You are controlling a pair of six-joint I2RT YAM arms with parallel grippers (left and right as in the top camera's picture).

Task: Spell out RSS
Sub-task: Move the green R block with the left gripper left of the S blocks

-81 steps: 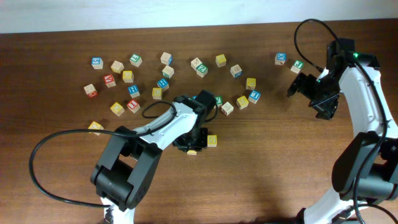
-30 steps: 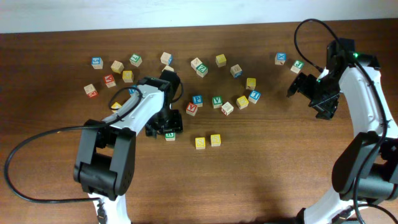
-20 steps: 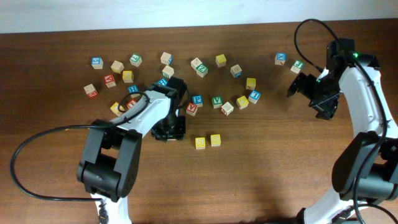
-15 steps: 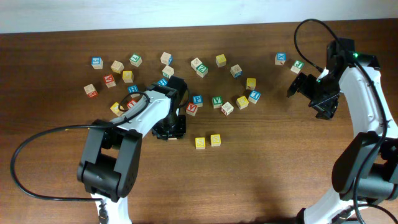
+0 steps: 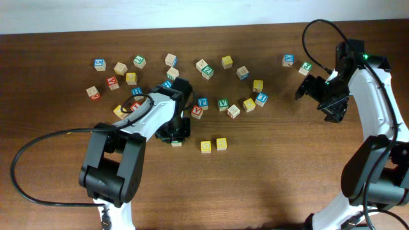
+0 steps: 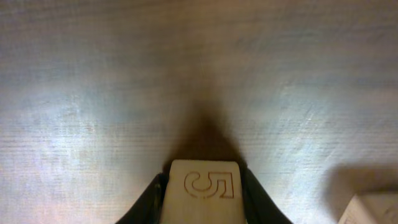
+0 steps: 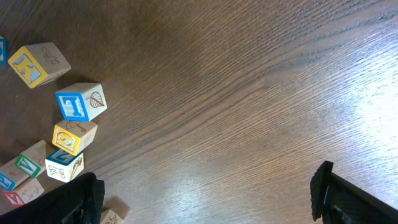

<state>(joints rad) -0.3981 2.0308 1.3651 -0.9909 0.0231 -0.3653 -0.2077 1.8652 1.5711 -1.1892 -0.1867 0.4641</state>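
My left gripper (image 5: 175, 136) is low on the table, just left of two yellow-faced S cubes (image 5: 205, 147) (image 5: 221, 144) that lie side by side. Its fingers (image 6: 146, 208) press both sides of the R cube (image 6: 204, 186). In the left wrist view that cube shows only a plain wooden side with a carved figure. From overhead just a pale edge of the R cube (image 5: 176, 143) peeks out below the gripper. A cube corner (image 6: 373, 210) enters at lower right. My right gripper (image 5: 317, 101) hovers wide open at the far right with nothing between its fingers (image 7: 78, 199).
Several loose letter cubes lie scattered across the back, among them a green V cube (image 5: 223, 102), a red one (image 5: 197, 112) and a blue one (image 5: 261, 98). The right wrist view shows a yellow cube (image 7: 37, 62) and a blue cube (image 7: 81, 102) at its left.
The left gripper shifted slightly right over the green-faced cube and closed its fingers onto it. The two yellow cubes and the right arm stayed put.
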